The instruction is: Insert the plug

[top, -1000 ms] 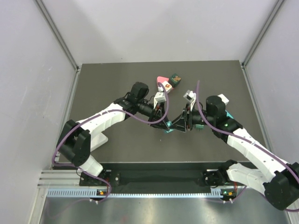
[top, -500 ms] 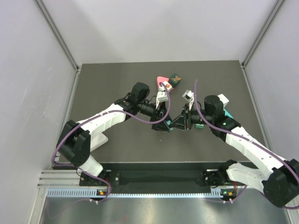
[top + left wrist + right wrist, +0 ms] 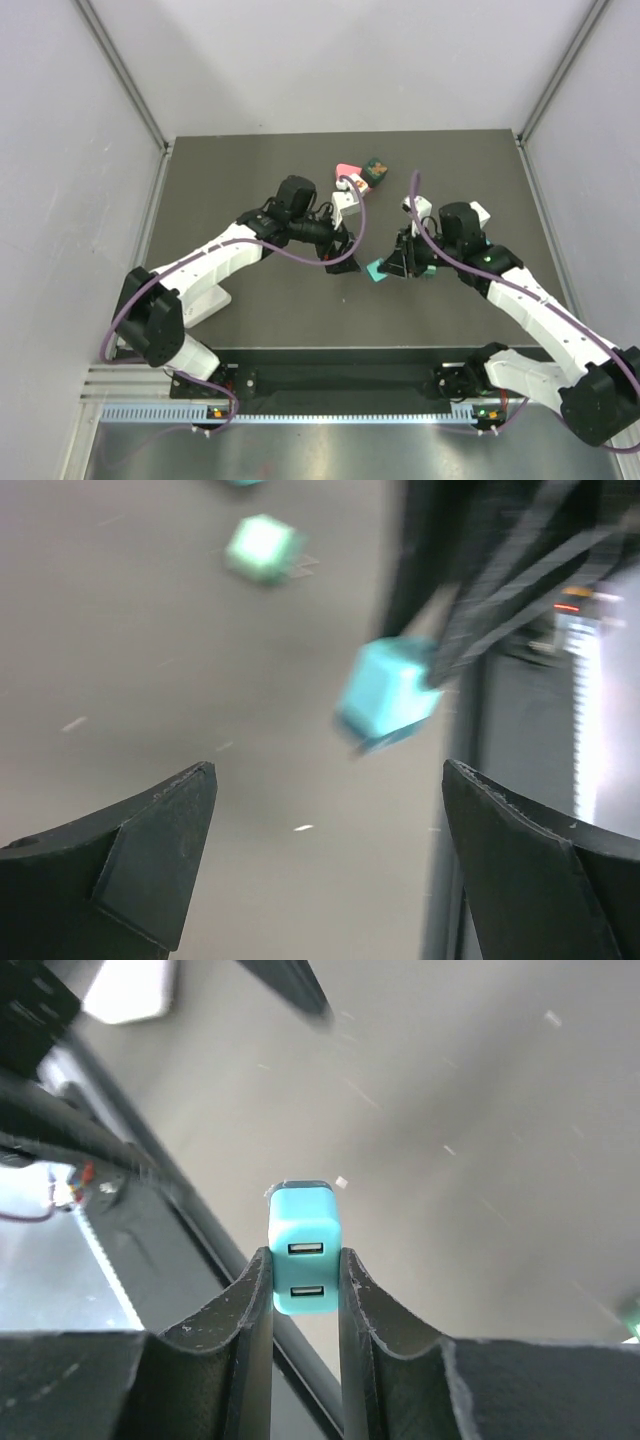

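Observation:
The plug (image 3: 305,1250) is a teal block with two USB slots facing the right wrist camera. My right gripper (image 3: 305,1262) is shut on its two sides and holds it above the dark mat. From above, the plug (image 3: 377,270) sticks out left of the right gripper (image 3: 393,266). My left gripper (image 3: 340,260) hangs just left of it, apart from it. In the left wrist view the left gripper (image 3: 330,825) is open wide with nothing between its fingers, and the plug (image 3: 388,693) shows beyond them. From above, a white socket on a teal base shows partly behind the right gripper.
A small green cube with metal prongs (image 3: 262,546) lies on the mat past the plug. A pink piece (image 3: 346,168) and a dark green block (image 3: 377,170) sit at the back of the mat. The black front rail (image 3: 340,380) runs along the near edge.
My left gripper has opened wide, let go of the plug and drawn back to the left. My right gripper has shut on the plug and carried it slightly right.

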You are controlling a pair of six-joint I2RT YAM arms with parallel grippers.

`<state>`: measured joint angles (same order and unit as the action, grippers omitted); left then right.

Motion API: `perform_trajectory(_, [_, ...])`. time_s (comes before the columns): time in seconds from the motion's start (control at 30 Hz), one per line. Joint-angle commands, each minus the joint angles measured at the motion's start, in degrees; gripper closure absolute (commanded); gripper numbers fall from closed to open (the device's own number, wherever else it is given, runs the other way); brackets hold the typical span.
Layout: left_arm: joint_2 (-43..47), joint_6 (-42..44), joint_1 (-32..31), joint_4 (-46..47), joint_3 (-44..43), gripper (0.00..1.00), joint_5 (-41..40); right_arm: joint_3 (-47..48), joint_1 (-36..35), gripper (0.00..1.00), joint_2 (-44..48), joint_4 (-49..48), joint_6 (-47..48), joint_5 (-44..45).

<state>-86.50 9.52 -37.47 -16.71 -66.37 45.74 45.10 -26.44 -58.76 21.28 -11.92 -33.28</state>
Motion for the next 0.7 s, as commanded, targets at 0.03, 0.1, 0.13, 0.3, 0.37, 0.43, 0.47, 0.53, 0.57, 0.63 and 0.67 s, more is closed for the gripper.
perform_trajectory(0.03, [3.5, -2.4, 0.3, 2.0, -0.2, 0.01, -16.8, 4.4, 0.7, 1.00, 0.7, 7.3, 1.6, 9.5])
perform_trajectory(0.1, [5.2, -8.1, 0.3, 2.7, -1.4, 0.01, -23.1, 5.5, 1.2, 1.00, 0.4, 10.0, 0.7, 13.9])
perform_trajectory(0.13, [5.5, -9.9, 0.2, 2.1, -2.3, 0.02, -26.1, 6.5, 1.7, 1.00, 0.4, 12.1, 0.2, 15.9])
perform_trajectory(0.3, [3.6, -15.5, 0.1, -13.7, -13.9, 0.02, -48.6, 11.1, 6.1, 1.00, 0.8, 20.3, -1.1, 28.4])
perform_trajectory(0.37, [6.1, -15.1, 0.2, -14.4, -12.3, 0.01, -57.4, 14.1, 11.2, 1.00, -0.1, 25.3, -0.6, 31.1])
perform_trajectory(0.43, [9.1, -15.4, 0.6, -8.5, -5.2, 0.02, -60.2, 16.3, 17.3, 1.00, -0.6, 28.0, 2.9, 29.4])
perform_trajectory(0.47, [13.0, -15.9, 0.8, -5.4, -2.6, 0.01, -60.3, 17.2, 18.9, 1.00, -1.3, 28.6, 4.7, 28.1])
perform_trajectory(0.53, [16.5, -18.4, 1.8, 1.5, 3.3, 0.01, -56.6, 19.2, 22.5, 1.00, -2.2, 28.5, 10.0, 29.6])
perform_trajectory(0.57, [19.3, -19.2, 1.8, 2.7, 4.2, 0.01, -54.6, 19.8, 23.6, 1.00, -3.8, 28.0, 11.5, 30.1])
perform_trajectory(0.63, [21.5, -22.5, 1.8, 5.7, 6.1, 0.02, -46.9, 23.3, 25.5, 1.00, -7.4, 28.7, 17.7, 30.4])
perform_trajectory(0.67, [22.8, -23.2, 1.8, 6.6, 6.7, 0.04, -43.2, 24.4, 26.0, 1.00, -12.1, 29.0, 19.2, 26.7])
